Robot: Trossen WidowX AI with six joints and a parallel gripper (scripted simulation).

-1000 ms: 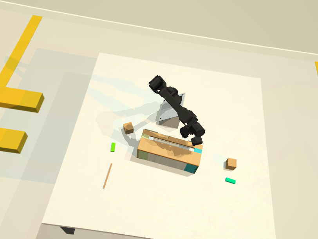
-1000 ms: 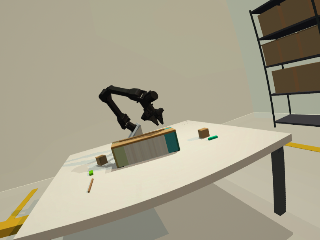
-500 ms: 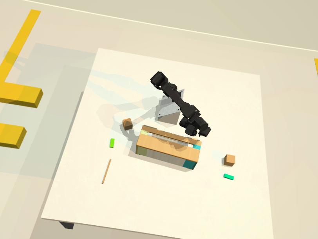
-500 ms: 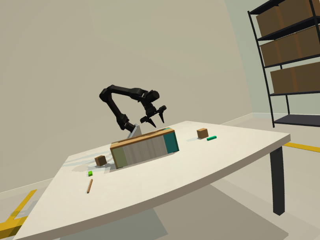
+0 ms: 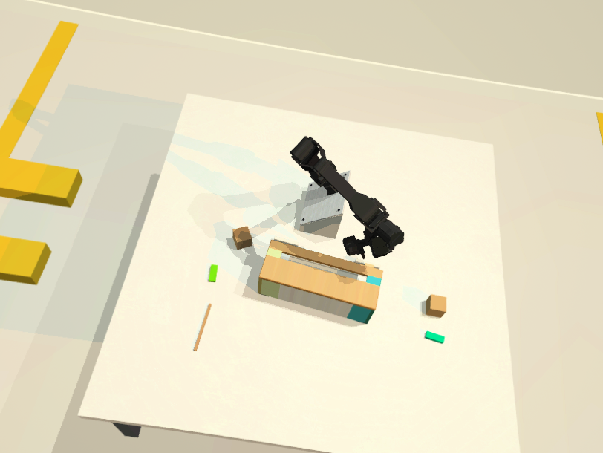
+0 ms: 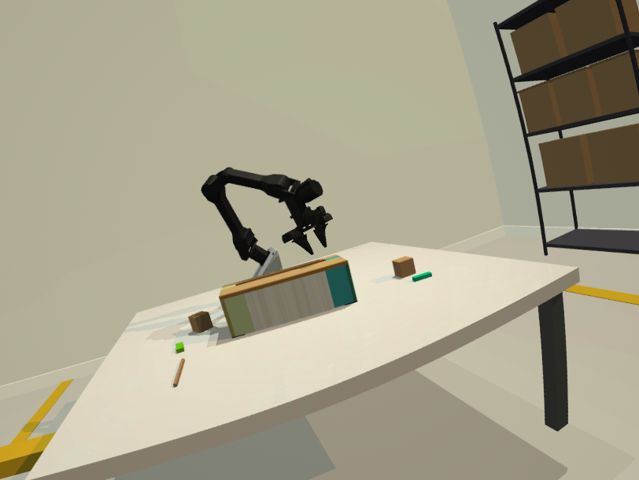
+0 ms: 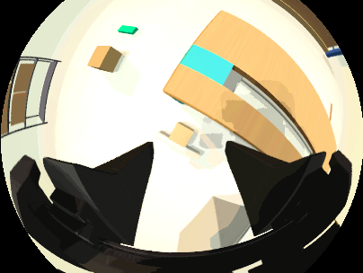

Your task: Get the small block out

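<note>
The long wooden box (image 5: 316, 279) (image 6: 289, 302) (image 7: 274, 49) stands upright, with a yellow-green end, a teal end and a slot along its top. A small tan block (image 7: 181, 134) lies outside it in the wrist view, beside the box's robot-side wall near the teal end. A thin pale strip shows at the block; whether the block rests on it is unclear. My gripper (image 5: 368, 254) (image 6: 319, 249) (image 7: 190, 146) is open and empty, above the table behind the teal end. The block appears just beyond and between its fingertips. The box hides the block in the exterior view.
One brown cube (image 5: 242, 237) (image 6: 200, 322), a lime block (image 5: 212, 273) (image 6: 179, 347) and a thin stick (image 5: 202, 327) (image 6: 179, 371) lie left of the box. Another cube (image 5: 435, 305) (image 6: 404, 266) (image 7: 104, 58) and a green bar (image 5: 434, 336) (image 6: 422, 276) (image 7: 128, 30) lie right. The grey arm base (image 5: 318, 209) stands behind.
</note>
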